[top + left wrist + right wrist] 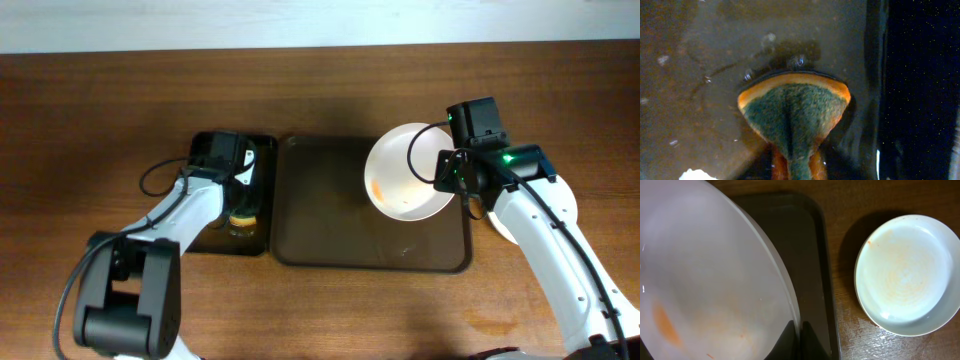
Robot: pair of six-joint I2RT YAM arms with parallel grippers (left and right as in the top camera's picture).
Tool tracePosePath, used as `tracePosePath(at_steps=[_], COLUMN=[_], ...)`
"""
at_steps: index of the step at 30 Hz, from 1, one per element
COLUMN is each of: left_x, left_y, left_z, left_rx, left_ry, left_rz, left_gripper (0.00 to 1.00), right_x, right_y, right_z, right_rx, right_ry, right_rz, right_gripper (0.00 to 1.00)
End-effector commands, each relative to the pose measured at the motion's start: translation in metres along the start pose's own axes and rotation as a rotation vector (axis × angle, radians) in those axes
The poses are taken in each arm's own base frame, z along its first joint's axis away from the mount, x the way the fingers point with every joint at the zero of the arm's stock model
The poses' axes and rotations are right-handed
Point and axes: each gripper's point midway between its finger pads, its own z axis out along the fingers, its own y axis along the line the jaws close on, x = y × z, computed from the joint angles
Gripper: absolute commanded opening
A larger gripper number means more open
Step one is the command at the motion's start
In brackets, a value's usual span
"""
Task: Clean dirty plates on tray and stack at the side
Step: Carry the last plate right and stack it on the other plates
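Observation:
My right gripper (458, 190) is shut on the rim of a white plate (405, 172) with orange smears and holds it tilted above the right part of the dark brown tray (330, 215); in the right wrist view the fingers (799, 339) pinch the plate's edge (715, 280). A second white plate (907, 275) lies on the table right of the tray, mostly under my right arm in the overhead view (570, 200). My left gripper (240, 205) is shut on an orange and green sponge (792, 112), pressed down in the wet black basin (255, 240).
The black basin stands left of the tray and holds shallow water (705, 65). The wooden table's (320, 90) far side lies behind the tray. The tray's rim (822, 255) runs between the held plate and the plate on the table.

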Motion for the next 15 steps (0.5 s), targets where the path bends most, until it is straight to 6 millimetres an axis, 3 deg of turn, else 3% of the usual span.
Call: tracePosePath(at_steps=[1,4,6,7,10,12,15], left_x=[-0.045,-0.046,-0.036,-0.03,-0.023,-0.02,-0.02], left_y=[0.001,0.001,0.001,0.002,0.002,0.002,0.002], left_z=[-0.063,-0.097,-0.098,-0.097,-0.096,-0.095,-0.095], left_rx=[-0.006,-0.003,-0.005,-0.006,-0.007,-0.008,-0.008], left_ry=[-0.206,-0.257,-0.222,-0.196,-0.167,-0.156,-0.155], left_rz=[-0.009,-0.01,-0.009,-0.009,-0.009,-0.009,-0.009], left_gripper=[0.99,1.0,1.0,1.0,1.0,1.0,1.0], right_x=[-0.008,-0.015,-0.019,-0.018,-0.002,0.015,0.032], right_y=[-0.007,-0.034,-0.065,-0.09,-0.169,-0.204,-0.231], right_z=[-0.005,0.001,0.006,0.008,0.012,0.019,0.034], right_rx=[-0.001,-0.051,-0.07,-0.05,0.055,0.103,0.139], right_ry=[-0.027,-0.006,0.008,0.013,0.028,0.057,0.116], right_rz=[0.04,0.163,0.283,0.362,0.579,0.678,0.76], right_gripper=[0.04,0.04,0.04,0.04,0.04,0.04,0.04])
